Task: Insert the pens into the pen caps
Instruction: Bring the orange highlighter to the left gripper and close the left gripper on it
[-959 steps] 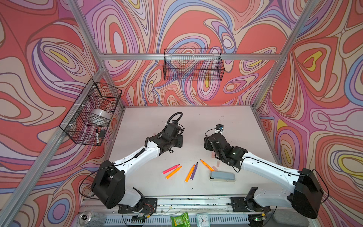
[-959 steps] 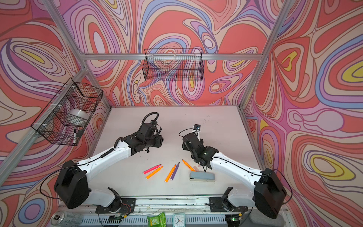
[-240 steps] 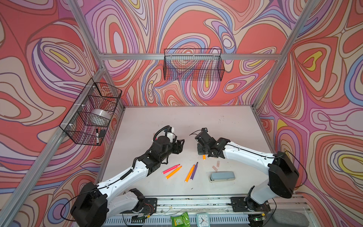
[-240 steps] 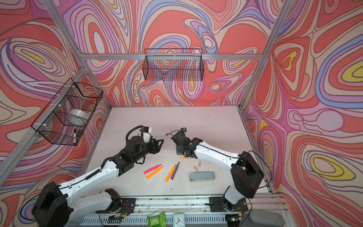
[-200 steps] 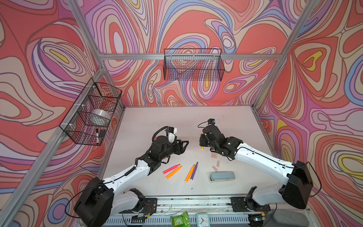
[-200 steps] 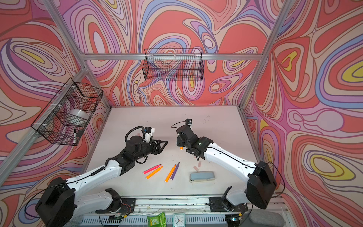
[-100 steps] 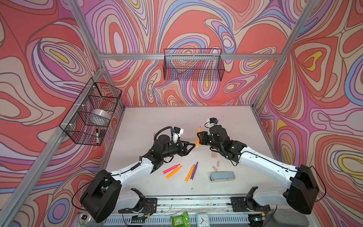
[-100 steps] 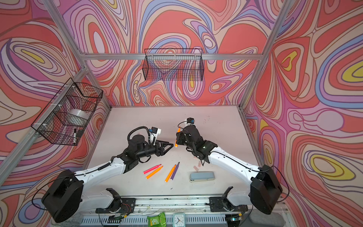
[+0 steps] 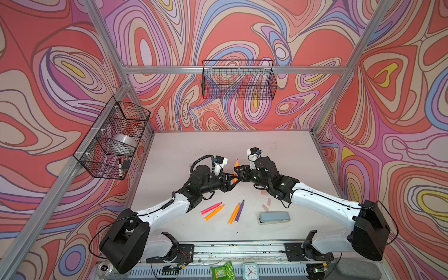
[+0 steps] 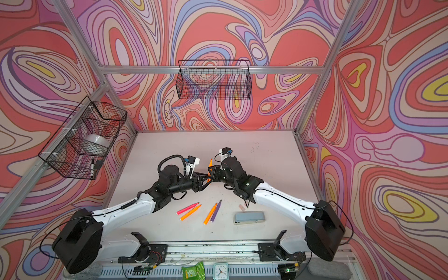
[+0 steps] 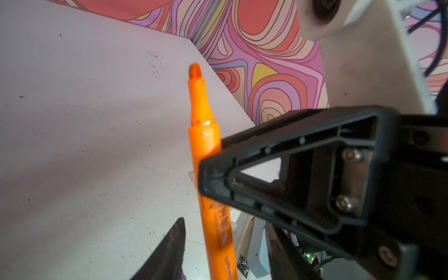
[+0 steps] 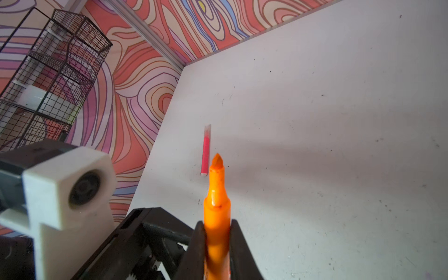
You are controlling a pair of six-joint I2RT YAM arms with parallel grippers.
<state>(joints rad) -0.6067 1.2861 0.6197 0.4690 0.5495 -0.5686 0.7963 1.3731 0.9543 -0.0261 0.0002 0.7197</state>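
Both arms are built alike: the left arm (image 9: 164, 211) and right arm (image 9: 320, 201) carry glossy white link shells between matte black joint housings, the largest a black block (image 9: 123, 244) at each elbow. Thin black cables (image 9: 93, 237) loop loose beside both elbows; a ribbed black hose (image 9: 201, 158) arches over the left wrist. Each wrist bears a white camera block (image 9: 221, 161) with a blue plug (image 9: 259, 152). The right gripper (image 12: 217, 230) has black fingers (image 12: 238, 249), one a hollow triangular frame (image 11: 303, 135) fixed by two silver screws (image 11: 350, 155). The left gripper (image 11: 224, 225) shows scuffed, dark tapered fingertips (image 11: 169, 249).
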